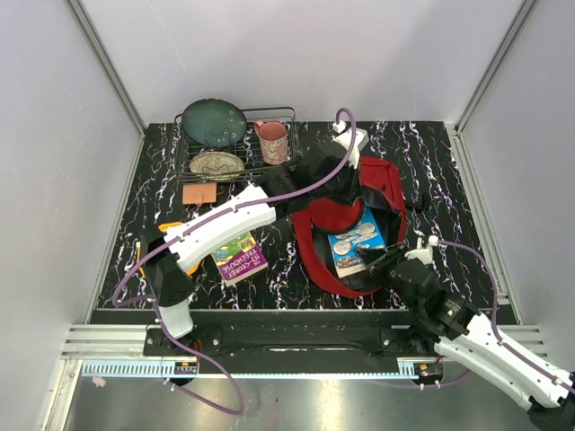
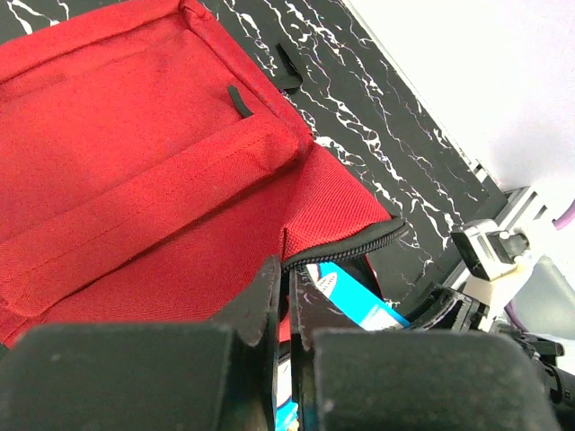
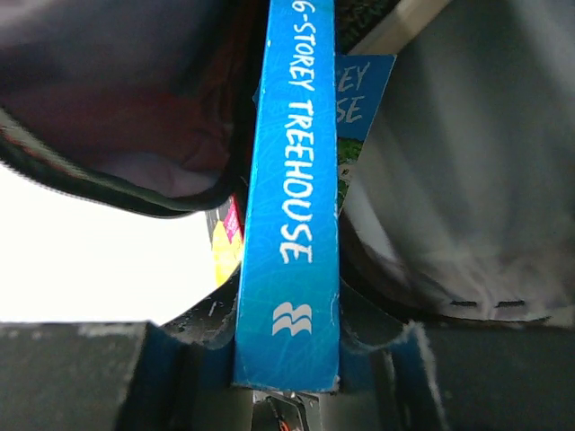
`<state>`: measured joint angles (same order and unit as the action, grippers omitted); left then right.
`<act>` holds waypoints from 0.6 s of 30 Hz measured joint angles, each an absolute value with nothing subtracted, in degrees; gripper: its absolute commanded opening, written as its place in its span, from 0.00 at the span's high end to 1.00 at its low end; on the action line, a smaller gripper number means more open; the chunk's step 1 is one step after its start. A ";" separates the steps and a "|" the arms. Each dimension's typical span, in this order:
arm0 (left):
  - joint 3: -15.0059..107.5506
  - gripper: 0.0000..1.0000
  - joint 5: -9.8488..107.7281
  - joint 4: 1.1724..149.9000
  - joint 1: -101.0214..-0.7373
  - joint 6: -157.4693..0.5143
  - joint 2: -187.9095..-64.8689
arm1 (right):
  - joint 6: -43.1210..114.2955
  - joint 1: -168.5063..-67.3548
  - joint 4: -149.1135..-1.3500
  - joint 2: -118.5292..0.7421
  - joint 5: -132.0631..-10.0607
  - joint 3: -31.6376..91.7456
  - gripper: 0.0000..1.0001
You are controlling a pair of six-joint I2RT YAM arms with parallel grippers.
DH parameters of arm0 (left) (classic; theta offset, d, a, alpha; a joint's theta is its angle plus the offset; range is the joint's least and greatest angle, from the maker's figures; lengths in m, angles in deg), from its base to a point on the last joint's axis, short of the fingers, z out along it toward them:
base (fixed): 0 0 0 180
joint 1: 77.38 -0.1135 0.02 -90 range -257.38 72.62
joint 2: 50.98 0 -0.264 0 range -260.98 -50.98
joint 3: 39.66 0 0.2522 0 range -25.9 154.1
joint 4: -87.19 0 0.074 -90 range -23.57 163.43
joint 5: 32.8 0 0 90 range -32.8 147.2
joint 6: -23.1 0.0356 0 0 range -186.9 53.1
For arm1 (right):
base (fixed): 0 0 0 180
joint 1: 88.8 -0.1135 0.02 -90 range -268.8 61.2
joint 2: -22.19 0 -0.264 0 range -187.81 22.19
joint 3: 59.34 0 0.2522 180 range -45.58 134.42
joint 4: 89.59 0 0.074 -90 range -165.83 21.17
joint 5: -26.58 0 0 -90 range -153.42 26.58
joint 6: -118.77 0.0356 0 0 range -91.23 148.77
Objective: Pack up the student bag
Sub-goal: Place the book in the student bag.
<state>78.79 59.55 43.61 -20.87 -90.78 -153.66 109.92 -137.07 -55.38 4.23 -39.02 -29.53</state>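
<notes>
- Nearest us, at the near right edge of the student bag [image 2: 144, 171], we saw the right gripper [image 3: 286, 355] with its jaws partly closed and clamped on the lower end of a blue book [image 3: 292, 180].
- On that book's spine we read "6-STOREY TREEHOUSE" in white capitals, with a small white wave logo below the title; any digits before the 6 were cut off.
- Just behind the spine a blue cover corner showed the letter endings "EY" and "SE"; we could not tell whether it belonged to the same book.
- The blue book lay in the bag's open mouth, its cover facing up in the overhead view.
- The student bag itself lay flat on the black marbled table [image 1: 449, 180], right of centre, with its red fabric and black zip pulls showing.
- At the bag's opening we found the left gripper [image 2: 283, 287] with its fingers pinched together on the black zip edge of the bag.
- Left of the bag, a second book [image 1: 239, 258] with a purple and green cover lay on the table; we made out "TREEHOUSE" on it, the rest being too small.
- Further left and beyond the bag sat a brown square pad [image 1: 199, 193].
- Farthest, beyond the bag's left side, a dish rack [image 1: 278, 112] held a dark green plate [image 1: 214, 121], a patterned plate [image 1: 216, 164] and a pink mug [image 1: 272, 142].
</notes>
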 measured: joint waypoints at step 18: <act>74.22 1.00 56.56 46.62 -21.06 -94.21 -149.98 | 109.24 -136.46 -71.62 -7.35 -32.70 -28.00 1.00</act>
